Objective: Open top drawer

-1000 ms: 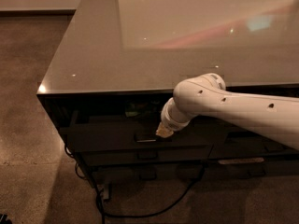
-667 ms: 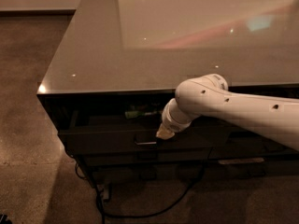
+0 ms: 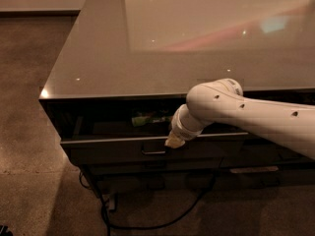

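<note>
The top drawer (image 3: pixel 118 149) is a wide dark drawer under the glossy counter, pulled partly out, with its interior showing. A small metal pull handle (image 3: pixel 153 151) sits at the centre of its flat front. A green item (image 3: pixel 147 119) lies inside. My gripper (image 3: pixel 173 140) is at the end of the white arm, which reaches in from the right. It sits at the drawer's top front edge, just right of the handle.
The counter (image 3: pixel 147 48) has a glossy grey top, its corner at the left. A slimmer drawer front (image 3: pixel 147 167) lies below the top one. A black cable (image 3: pixel 147 222) loops on the speckled floor under the cabinet.
The top drawer has slid further out toward the camera, showing more of its interior. The gripper and arm barely moved.
</note>
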Controlling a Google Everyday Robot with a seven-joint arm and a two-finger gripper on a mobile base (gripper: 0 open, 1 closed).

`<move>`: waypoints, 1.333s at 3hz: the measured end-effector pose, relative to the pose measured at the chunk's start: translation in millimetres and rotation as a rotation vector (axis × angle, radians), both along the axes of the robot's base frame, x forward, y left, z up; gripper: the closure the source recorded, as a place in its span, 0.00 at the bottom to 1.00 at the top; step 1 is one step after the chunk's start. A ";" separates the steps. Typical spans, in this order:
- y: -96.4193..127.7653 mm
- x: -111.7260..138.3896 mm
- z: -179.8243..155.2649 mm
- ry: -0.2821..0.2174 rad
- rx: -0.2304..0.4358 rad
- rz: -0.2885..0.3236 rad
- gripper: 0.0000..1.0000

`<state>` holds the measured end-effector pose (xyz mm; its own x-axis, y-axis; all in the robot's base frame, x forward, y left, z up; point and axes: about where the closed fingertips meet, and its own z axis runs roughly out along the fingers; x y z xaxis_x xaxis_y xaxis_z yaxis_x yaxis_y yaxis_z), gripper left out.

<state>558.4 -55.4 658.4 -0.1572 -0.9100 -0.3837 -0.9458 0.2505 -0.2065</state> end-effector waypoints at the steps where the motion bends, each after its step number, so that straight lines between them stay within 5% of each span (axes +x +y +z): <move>1: -2.1 -5.9 2.0 0.008 0.005 0.014 0.81; 4: -16.3 -34.8 18.8 0.063 0.039 0.085 0.12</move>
<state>523.6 -71.7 677.2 -0.1057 -0.9055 -0.4109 -0.9748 0.1760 -0.1371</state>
